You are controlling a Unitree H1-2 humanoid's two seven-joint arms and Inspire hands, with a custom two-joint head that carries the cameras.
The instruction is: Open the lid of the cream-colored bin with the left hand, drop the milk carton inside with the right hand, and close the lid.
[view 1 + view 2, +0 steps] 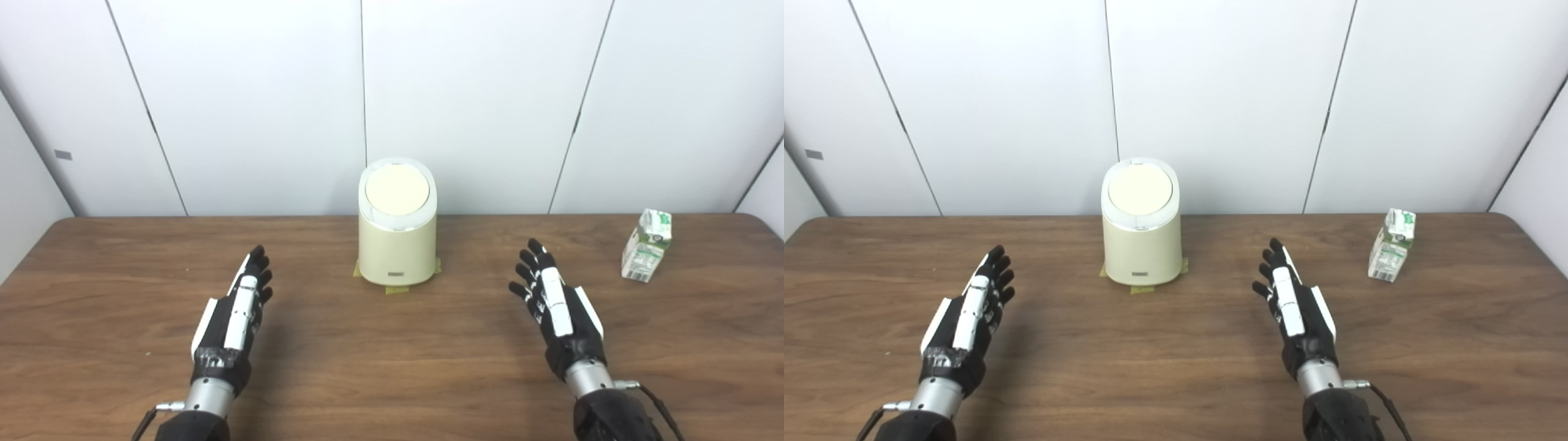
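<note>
The cream-colored bin [397,248] stands upright at the back middle of the wooden table [392,367], its round lid [397,190] down. A white and green milk carton [647,245] stands upright at the far right. My left hand [236,312] hovers over the table to the front left of the bin, fingers stretched out, holding nothing. On the other side my right hand [557,303] is likewise open, between the bin and the carton and well short of both.
Yellow tape tabs [397,289] mark the bin's foot. White wall panels [478,104] rise just behind the table's back edge. Bare wood lies between the two hands and in front of the bin.
</note>
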